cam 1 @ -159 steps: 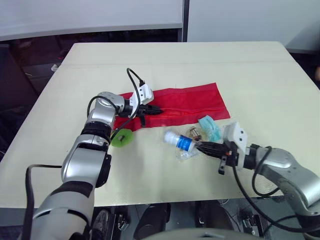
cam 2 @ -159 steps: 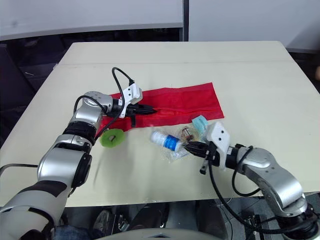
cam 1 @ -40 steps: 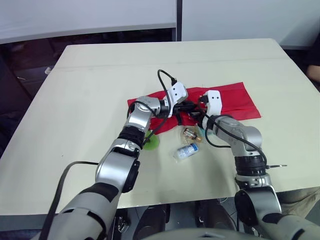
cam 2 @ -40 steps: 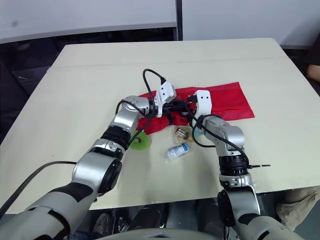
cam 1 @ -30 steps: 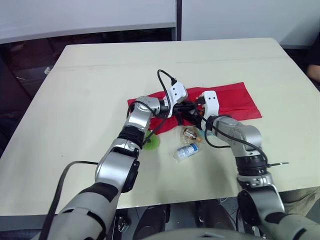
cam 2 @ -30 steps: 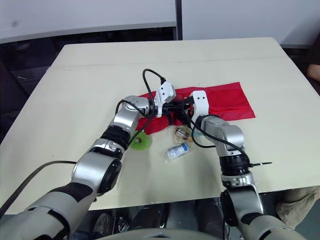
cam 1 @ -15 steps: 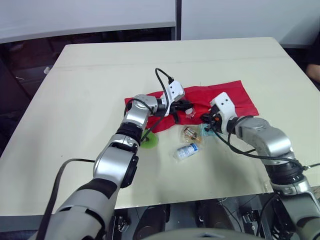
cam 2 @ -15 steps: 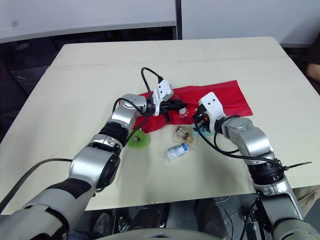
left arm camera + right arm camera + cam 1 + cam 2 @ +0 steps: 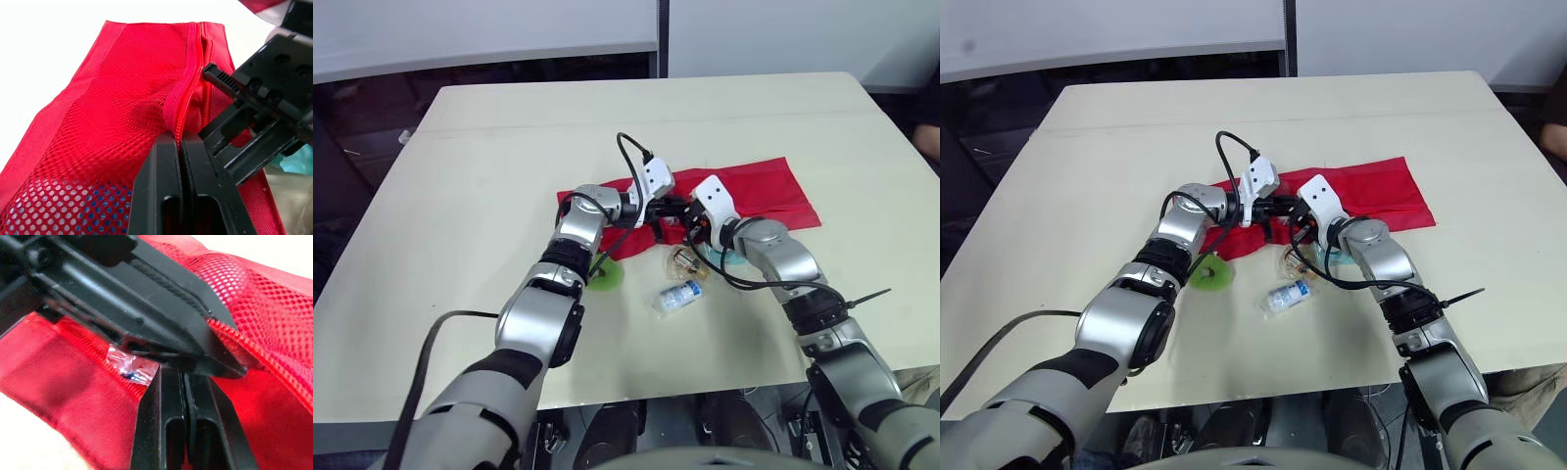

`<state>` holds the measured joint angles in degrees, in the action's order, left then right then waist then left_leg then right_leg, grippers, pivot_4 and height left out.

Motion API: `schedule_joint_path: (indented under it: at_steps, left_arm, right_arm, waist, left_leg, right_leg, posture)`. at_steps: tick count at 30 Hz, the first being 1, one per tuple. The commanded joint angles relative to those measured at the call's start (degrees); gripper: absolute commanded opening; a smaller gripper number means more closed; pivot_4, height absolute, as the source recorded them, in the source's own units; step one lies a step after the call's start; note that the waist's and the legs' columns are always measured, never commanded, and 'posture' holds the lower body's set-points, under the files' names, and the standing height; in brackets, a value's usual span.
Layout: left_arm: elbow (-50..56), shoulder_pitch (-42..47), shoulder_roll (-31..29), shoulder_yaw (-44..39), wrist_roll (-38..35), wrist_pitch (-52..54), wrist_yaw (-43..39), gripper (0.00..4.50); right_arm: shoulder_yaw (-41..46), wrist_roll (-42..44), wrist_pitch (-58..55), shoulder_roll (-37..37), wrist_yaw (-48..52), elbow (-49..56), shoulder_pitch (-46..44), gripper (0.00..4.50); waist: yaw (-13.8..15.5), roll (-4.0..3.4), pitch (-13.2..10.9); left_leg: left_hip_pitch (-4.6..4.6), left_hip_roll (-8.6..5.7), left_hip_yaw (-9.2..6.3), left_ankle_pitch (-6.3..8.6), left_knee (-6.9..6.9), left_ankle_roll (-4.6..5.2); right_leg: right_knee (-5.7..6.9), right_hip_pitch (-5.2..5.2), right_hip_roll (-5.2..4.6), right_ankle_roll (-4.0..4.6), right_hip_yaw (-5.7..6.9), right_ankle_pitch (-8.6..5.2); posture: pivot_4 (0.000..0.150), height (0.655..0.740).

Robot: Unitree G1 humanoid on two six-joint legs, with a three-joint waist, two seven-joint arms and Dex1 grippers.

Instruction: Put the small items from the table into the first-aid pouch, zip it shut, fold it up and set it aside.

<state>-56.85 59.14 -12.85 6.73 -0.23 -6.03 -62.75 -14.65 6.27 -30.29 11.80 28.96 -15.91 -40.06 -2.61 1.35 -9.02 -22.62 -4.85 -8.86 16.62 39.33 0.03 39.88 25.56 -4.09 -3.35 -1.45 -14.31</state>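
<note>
The red mesh first-aid pouch [image 9: 122,98] is pinched along its zip edge by the left gripper [image 9: 177,139], whose two black fingers are pressed together on the fabric and lift the lip of the opening a little. Tip to tip with it is the right gripper [image 9: 183,374], its fingers also pressed together and poking at the same mouth. A small crinkled clear wrapper [image 9: 128,369] lies on the red cloth just beside its tips; whether the right gripper actually has hold of it cannot be told.

Outward from there, the pouch lies flat and spread across the middle of the cream table [image 9: 509,147], with its far end reaching away to the robot's right. Just beside its near edge, outside it, sit a clear packet with something brownish inside [image 9: 685,261], a pale teal packet [image 9: 720,257] and a small clear bottle with a blue label [image 9: 680,294]. A round green item [image 9: 603,277] rests near the pouch's left corner.

The step in hand looks like loading, with one arm holding the mouth open while the other feeds items in. Most of the pieces are not yet inside, so zipping and folding are some way off. The next move calls for the left pinch to hold the lip up while the right gripper fetches another loose item.
</note>
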Motion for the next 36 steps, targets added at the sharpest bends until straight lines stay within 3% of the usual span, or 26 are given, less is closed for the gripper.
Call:
schedule_joint_path:
  at_steps: [1,7,13,17,19,21,28,36]
  left_arm:
    - [1.21,0.58,0.22,-0.45,-0.83,-0.79,-0.53,0.0]
    - [-0.15,0.58,-1.03,-0.86,-0.54,-1.69,0.21,0.0]
    - [-2.28,0.84,-2.97,-1.08,-0.06,-2.91,1.05,0.0]
    - [-4.33,1.02,-5.48,-1.11,0.56,-4.08,1.08,0.0]
    - [-5.01,0.9,-6.75,-1.03,0.76,-4.59,0.76,0.0]
    - [-5.62,0.73,-8.09,-0.91,1.02,-5.1,0.35,0.0]
    - [-7.57,0.3,-12.64,-1.19,1.22,-7.38,-2.66,0.0]
    - [-9.2,-0.53,-16.24,-1.21,1.35,-9.87,-5.32,0.0]
  right_arm:
    - [1.77,-0.26,2.5,0.64,0.45,3.77,-0.24,0.05]
    - [3.19,3.16,0.67,10.11,8.72,22.6,7.68,0.05]
    - [12.53,12.22,-0.19,17.11,14.36,36.19,15.34,0.05]
    - [25.34,22.41,3.55,22.63,22.8,39.4,22.84,0.05]
    - [32.1,31.26,-0.32,24.86,25.7,38.53,24.12,0.57]
    - [36.83,37.34,-2.92,28.53,30.15,38.39,26.11,1.42]
    - [45.97,45.32,-6.21,41.34,43.06,37.46,32.7,4.43]
    - [50.17,47.49,-6.32,46.2,46.08,39.6,36.38,4.43]
  waist:
    - [0.02,0.0,0.0]
    - [0.14,0.0,0.0]
    - [0.09,0.0,0.0]
    - [0.31,0.02,-0.01]
    - [0.2,0.02,-0.01]
    - [0.24,0.02,-0.01]
    - [0.25,0.02,-0.02]
    - [0.52,0.03,-0.02]
  left_leg:
    - [-0.01,0.0,0.0,0.0,0.0,0.0]
    - [-0.16,-0.04,-0.06,0.0,0.02,0.0]
    - [-0.11,0.03,-0.04,-0.01,0.03,-0.01]
    - [-0.12,0.02,-0.04,0.0,0.02,-0.01]
    - [-0.12,-0.03,0.01,0.0,0.04,0.01]
    - [-0.02,0.01,0.15,0.0,0.04,0.03]
    - [0.03,0.09,0.26,0.02,0.0,0.07]
    - [0.02,0.1,0.31,0.04,0.02,0.1]
  right_leg:
    - [0.0,0.02,0.0,0.0,0.0,0.0]
    - [-0.06,0.07,-0.02,-0.01,0.06,0.0]
    - [0.03,0.07,0.03,0.01,0.05,0.01]
    - [-0.02,0.03,0.04,0.01,0.07,0.02]
    - [-0.04,0.0,0.01,-0.01,0.04,0.03]
    - [-0.03,-0.04,0.04,-0.08,-0.1,0.08]
    - [-0.03,-0.06,0.06,-0.08,-0.14,0.09]
    - [-0.03,-0.07,0.05,-0.09,-0.14,0.09]
  posture:
    - [0.15,0.7368]
    - [0.15,0.7368]
    - [0.15,0.7368]
    - [0.15,0.7368]
    - [0.15,0.7368]
    - [0.15,0.7368]
    - [0.15,0.7368]
    - [0.15,0.7368]
